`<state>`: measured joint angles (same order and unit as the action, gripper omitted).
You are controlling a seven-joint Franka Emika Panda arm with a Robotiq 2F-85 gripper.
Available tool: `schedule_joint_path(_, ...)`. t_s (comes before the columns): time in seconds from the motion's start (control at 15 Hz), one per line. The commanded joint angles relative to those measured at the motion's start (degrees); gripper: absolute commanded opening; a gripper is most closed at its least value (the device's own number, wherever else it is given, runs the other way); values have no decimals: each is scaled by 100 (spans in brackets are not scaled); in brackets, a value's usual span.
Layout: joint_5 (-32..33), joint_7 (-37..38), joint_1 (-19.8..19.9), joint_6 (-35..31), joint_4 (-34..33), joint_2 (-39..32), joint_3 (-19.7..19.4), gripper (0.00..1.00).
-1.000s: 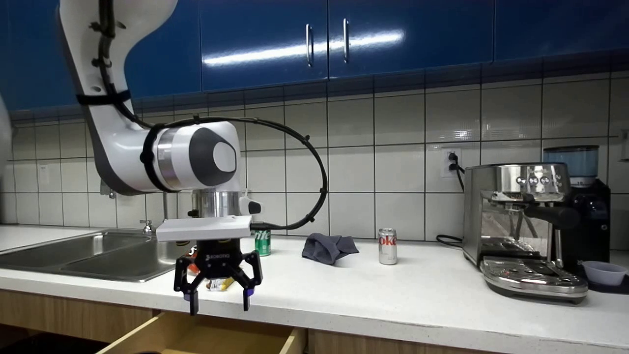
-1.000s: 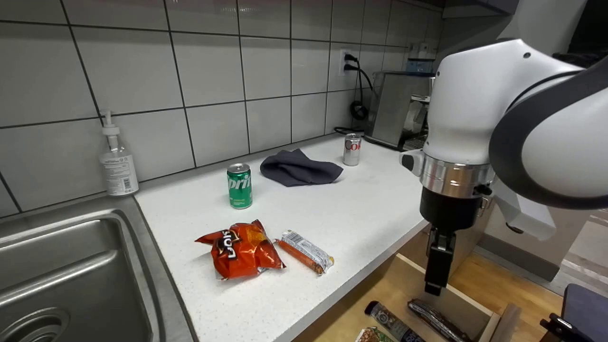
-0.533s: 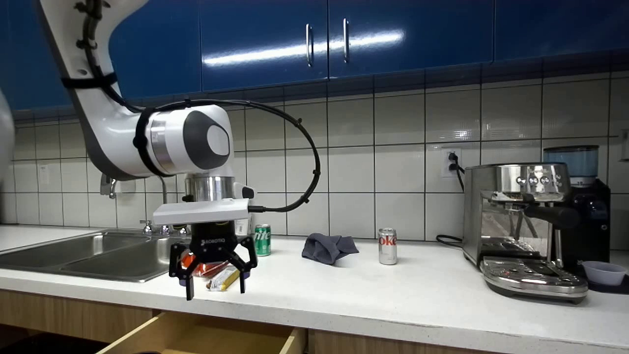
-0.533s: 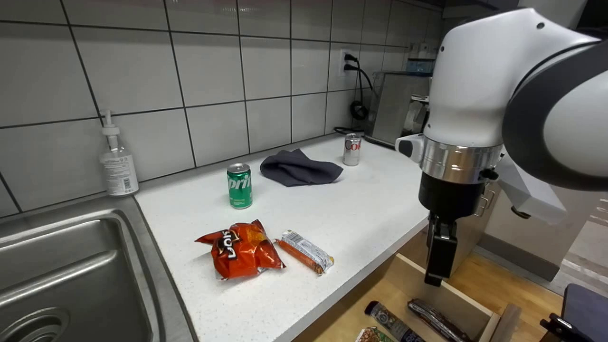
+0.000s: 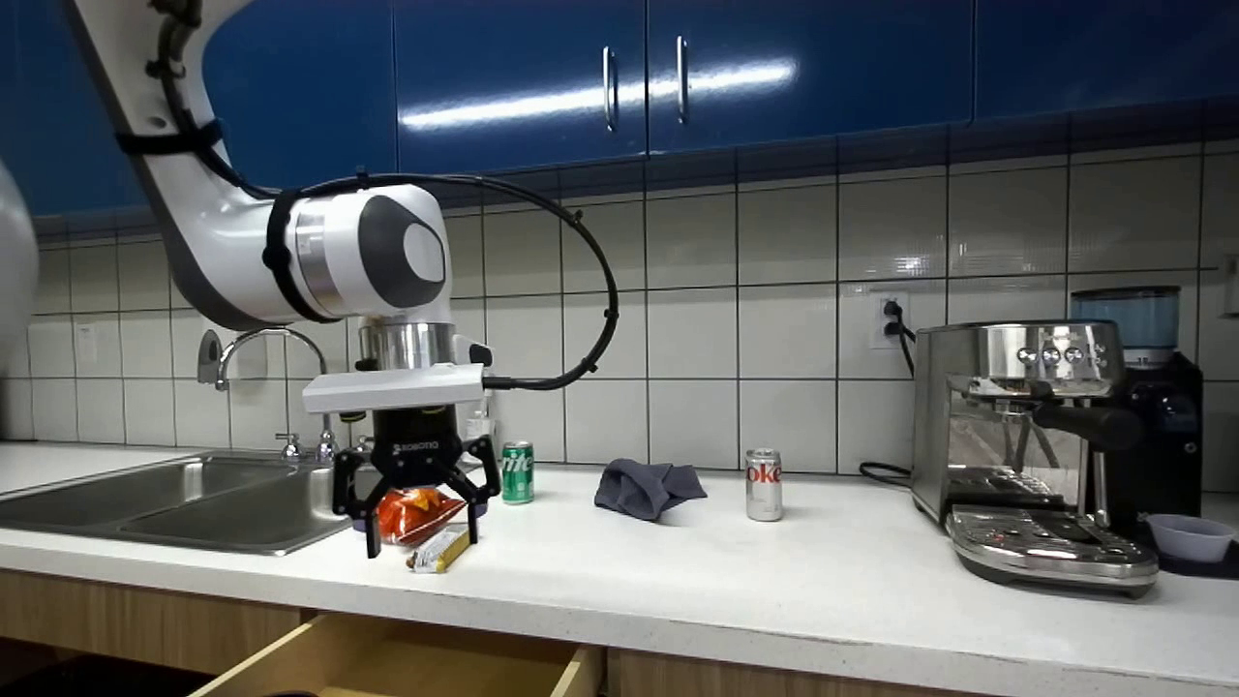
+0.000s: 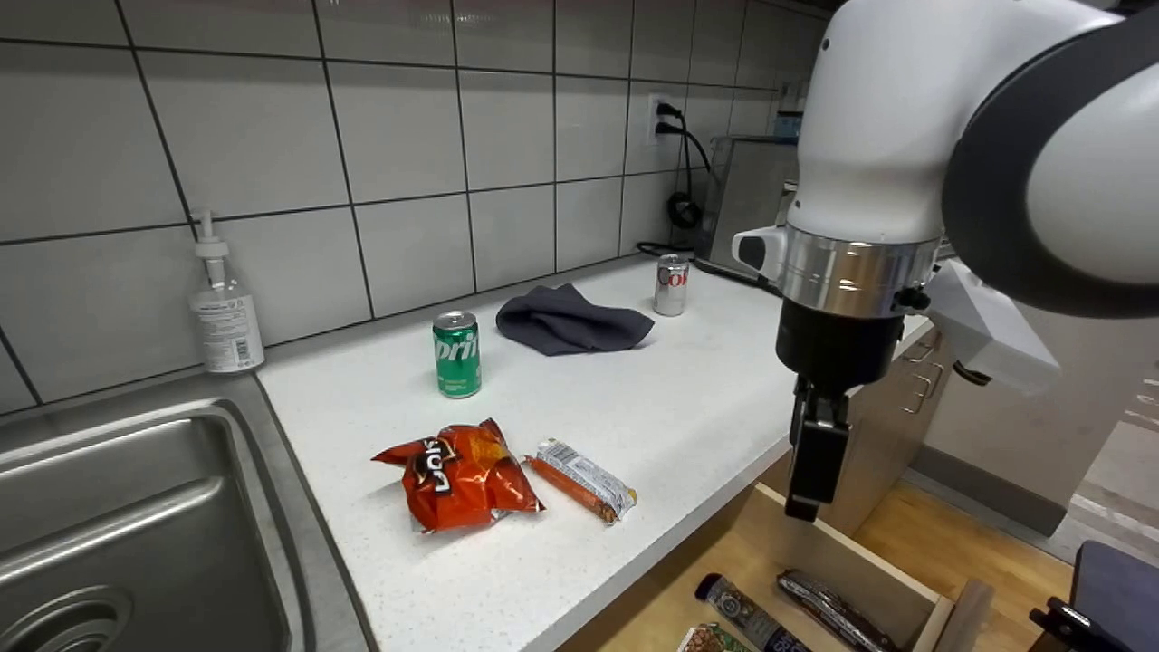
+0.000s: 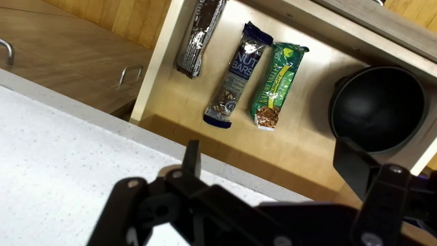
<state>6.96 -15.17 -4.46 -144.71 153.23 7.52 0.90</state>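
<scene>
Already, the drawer (image 7: 181, 102) holds 3 bars (image 7: 236, 76); 1 bar (image 6: 582, 480) is left on the counter (image 6: 715, 389), the hand (image 5: 423, 540) spread, empty.

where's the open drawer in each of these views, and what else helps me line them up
In an exterior view, the drawer is at the bottom edge, left of centre.
In an exterior view, the drawer is at the bottom, mostly right of centre.
In the wrist view, the drawer fills much of the upper centre and right.
Landmark in all three: the white countertop.
</scene>
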Motion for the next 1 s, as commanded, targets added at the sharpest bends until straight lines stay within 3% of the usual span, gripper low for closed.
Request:
schedule_joint_path(0.0,-203,355,-36,366,-512,-321,131,100)
schedule_joint_path(0.53,-250,1681,-288,313,-1416,-1246,502,100)
schedule_joint_path(0.93,118,2708,-546,279,-2108,-1984,446,100)
